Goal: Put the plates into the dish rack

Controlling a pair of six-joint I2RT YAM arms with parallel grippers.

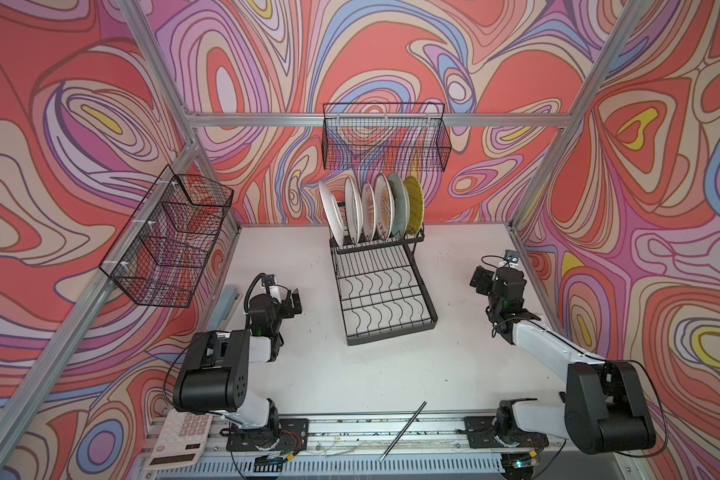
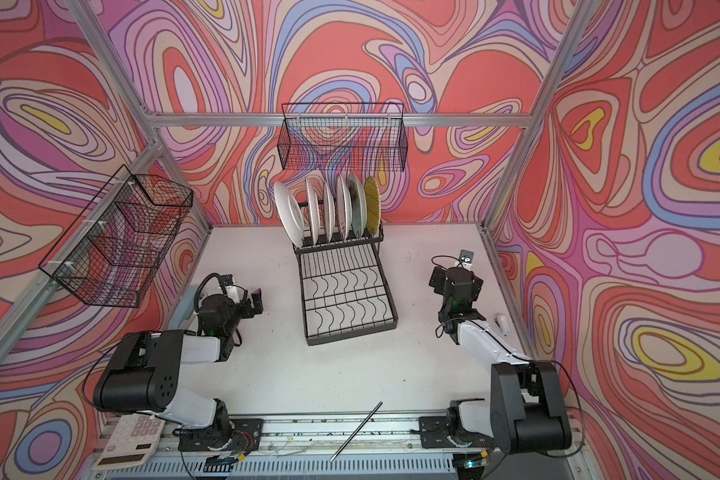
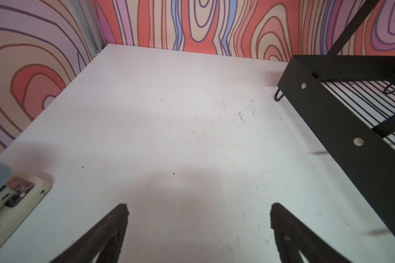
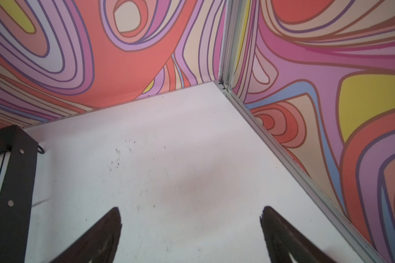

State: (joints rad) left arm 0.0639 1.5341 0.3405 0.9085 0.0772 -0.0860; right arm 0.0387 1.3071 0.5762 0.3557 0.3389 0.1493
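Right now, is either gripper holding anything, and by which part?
Nothing is held. The left gripper and right gripper are both open over the table; the plates stand in the dish rack.

Scuffed white table point(image 1: 391, 374); the dish rack point(image 1: 391, 333) stands on it between the left gripper point(image 3: 198, 208) and right gripper point(image 4: 189, 210); a blue-and-cream stapler point(image 3: 9, 200) lies just outside the left gripper; a thin metal rod point(image 1: 404, 430) lies well behind both, across the table's front edge.
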